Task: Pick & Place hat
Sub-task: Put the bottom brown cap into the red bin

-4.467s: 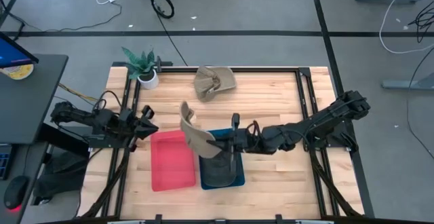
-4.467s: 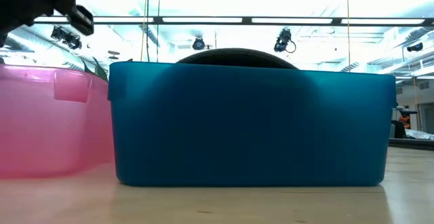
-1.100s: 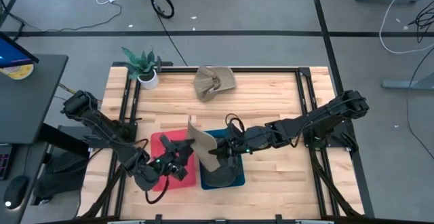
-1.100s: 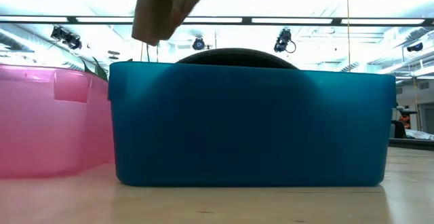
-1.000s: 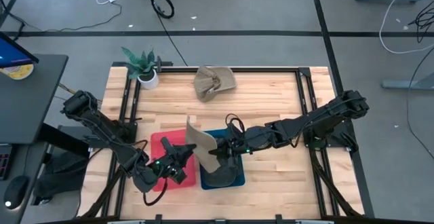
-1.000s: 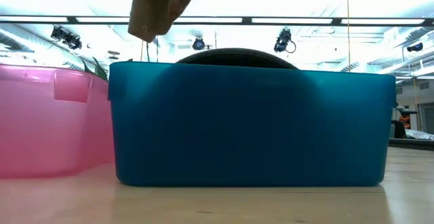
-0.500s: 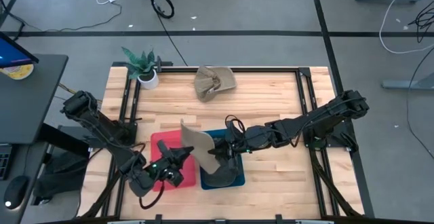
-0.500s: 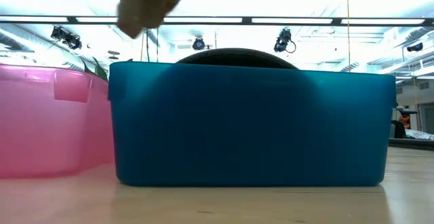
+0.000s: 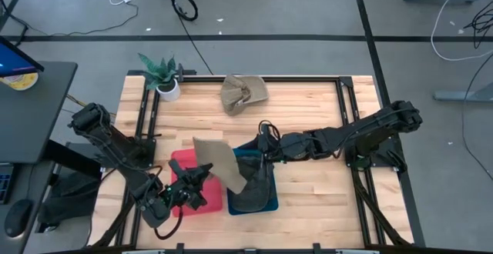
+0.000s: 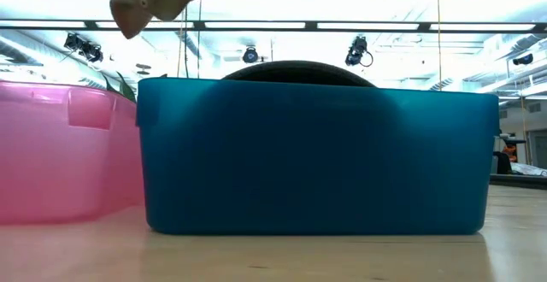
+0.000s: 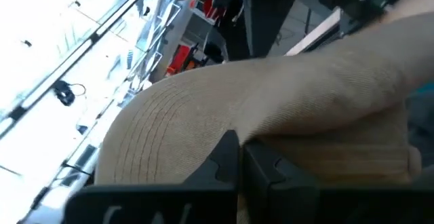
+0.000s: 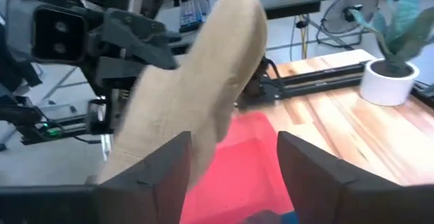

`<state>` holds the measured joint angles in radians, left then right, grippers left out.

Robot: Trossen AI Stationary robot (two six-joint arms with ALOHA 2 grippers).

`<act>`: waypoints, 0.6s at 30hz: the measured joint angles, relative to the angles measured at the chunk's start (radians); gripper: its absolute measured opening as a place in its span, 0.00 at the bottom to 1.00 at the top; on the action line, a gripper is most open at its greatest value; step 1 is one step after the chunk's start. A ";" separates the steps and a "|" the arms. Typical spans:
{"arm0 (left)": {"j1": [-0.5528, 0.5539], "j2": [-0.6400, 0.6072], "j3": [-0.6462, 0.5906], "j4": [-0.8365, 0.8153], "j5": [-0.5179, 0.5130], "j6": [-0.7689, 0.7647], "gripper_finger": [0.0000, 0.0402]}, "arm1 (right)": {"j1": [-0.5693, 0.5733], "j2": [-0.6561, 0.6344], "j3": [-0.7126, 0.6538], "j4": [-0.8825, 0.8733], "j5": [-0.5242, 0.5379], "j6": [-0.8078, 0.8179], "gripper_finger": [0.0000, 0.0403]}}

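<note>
Tan woven fabric, ribbed with stitched rows on its curved brim, makes up the hat point(image 9: 218, 162) held in the air above the seam between the pink bin point(image 9: 185, 195) and the blue bin point(image 9: 266, 200). The left gripper point(image 9: 196, 178) sits just under the brim, its dark fingers point(image 11: 234, 157) pressed together on the cloth edge. The right gripper point(image 9: 266, 155) is at the hat's far side, fingers point(image 12: 315, 166) spread apart, the fabric no longer between them. Another tan hat point(image 9: 243, 92) lies crumpled beyond both grippers, near a potted plant point(image 9: 163, 75).
</note>
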<state>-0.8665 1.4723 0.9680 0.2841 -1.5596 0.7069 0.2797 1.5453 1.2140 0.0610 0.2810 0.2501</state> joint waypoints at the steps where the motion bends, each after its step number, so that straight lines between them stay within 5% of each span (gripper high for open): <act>1: -0.002 0.000 0.000 -0.002 0.012 -0.023 0.01 | -0.004 -0.009 0.000 -0.019 0.002 -0.001 0.56; 8: 0.038 0.000 0.000 -0.078 0.402 -0.288 0.00 | -0.022 -0.036 0.000 -0.068 0.031 -0.018 0.57; 13: 0.148 -0.051 0.034 -0.386 0.714 -0.653 0.00 | -0.032 -0.042 0.000 -0.081 0.028 -0.043 0.54; 18: 0.169 -0.081 0.127 -0.820 0.743 -1.041 0.00 | -0.042 -0.077 0.000 -0.118 0.029 -0.050 0.52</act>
<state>-0.6974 1.3911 1.0952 -0.5361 -0.8164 -0.3336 0.2379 1.4686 1.2140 -0.0574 0.3096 0.1999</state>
